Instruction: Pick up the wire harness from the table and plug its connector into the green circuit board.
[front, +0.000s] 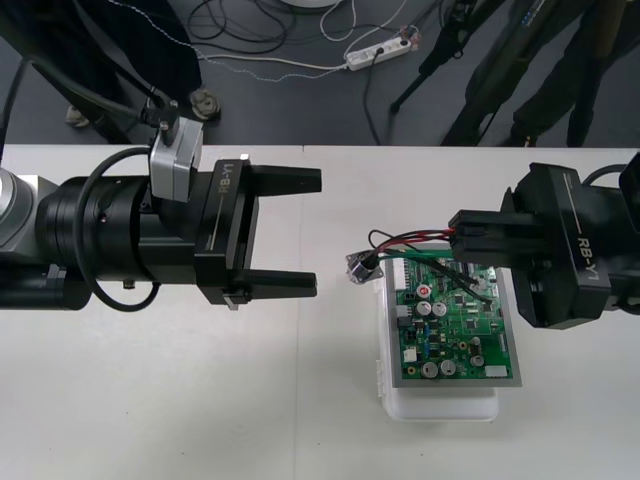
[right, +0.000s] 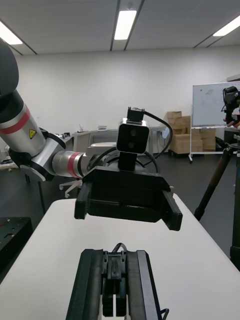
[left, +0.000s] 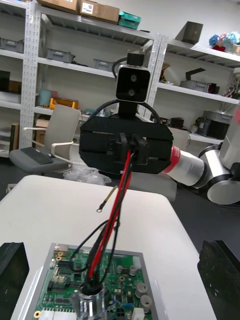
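Note:
My right gripper (front: 455, 238) is shut on the black plug (right: 116, 272) of the wire harness and holds it above the far edge of the green circuit board (front: 455, 322). Red and black wires (front: 405, 240) run from the plug to the round metal socket (front: 360, 268), which hangs by the board's far left corner. A thin green wire (front: 472, 287) trails over the board. The left gripper (front: 305, 232) hovers open, left of the socket, with nothing between its fingers (left: 12, 272). In the left wrist view the wires (left: 117, 200) drop from the right gripper (left: 127, 147) to the socket (left: 92, 300).
The board sits on a white base (front: 445, 402) at the table's right of centre. Pale bare table (front: 200, 400) spreads in front of the left arm. Beyond the far edge lie floor cables, a power strip (front: 380, 52) and tripod legs.

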